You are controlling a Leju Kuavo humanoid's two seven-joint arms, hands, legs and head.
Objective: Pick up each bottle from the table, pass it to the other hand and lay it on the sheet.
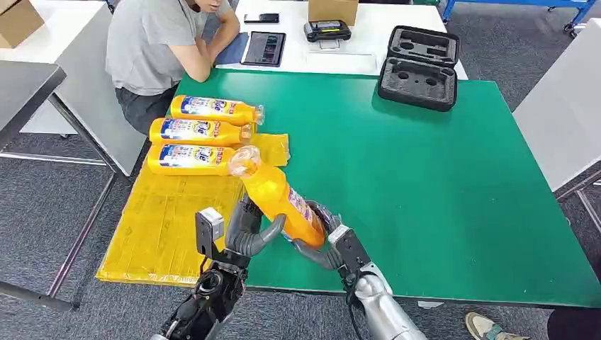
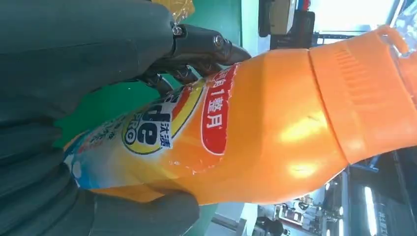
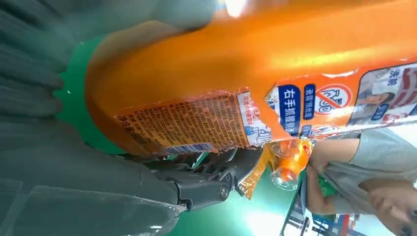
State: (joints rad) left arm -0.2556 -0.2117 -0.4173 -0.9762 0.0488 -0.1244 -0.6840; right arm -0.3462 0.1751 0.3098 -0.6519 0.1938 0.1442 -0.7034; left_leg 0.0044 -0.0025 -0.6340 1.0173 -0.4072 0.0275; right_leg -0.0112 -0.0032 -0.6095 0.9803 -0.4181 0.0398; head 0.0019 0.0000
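Mid-handover above the desk [image 1: 439, 177], just beside the yellow sheet [image 1: 163, 219].
Orange bottle [image 1: 283, 202] tilted, clasped by both left hand [image 1: 248, 230] and right hand [image 1: 322, 237], fingers [image 2: 196, 46] wrapped round. Risk: slipping if released early, striking the three laid bottles [image 1: 198, 134] nearby.

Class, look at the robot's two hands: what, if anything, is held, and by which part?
Both hands grip one orange bottle: the right hand at its base end, the left hand around its labelled body.
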